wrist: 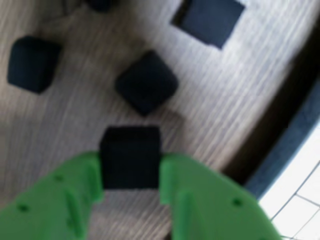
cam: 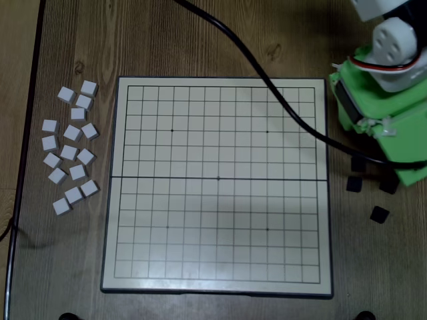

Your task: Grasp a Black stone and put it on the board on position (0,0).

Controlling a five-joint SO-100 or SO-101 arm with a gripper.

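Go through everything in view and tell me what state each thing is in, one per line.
gripper: shut on the Black stone, down at the table.
Black stone: held between the green fingers.
board: open flat, no stones on it.
position (0,0): unoccupied.
other black blocks: loose on the table.
white blocks: clustered left of the board in the overhead view, untouched.

A: What can't you make out in the wrist view?

B: All of it is soft. The matte black square block between the green plastic hand fingers has fuzzy edges, and the fingers run off the bottom edge. Another black block is cut by the top edge.

A: And from overhead?

B: The green arm housing covers the hand entirely and hides part of the black blocks beside the cream gridded board.
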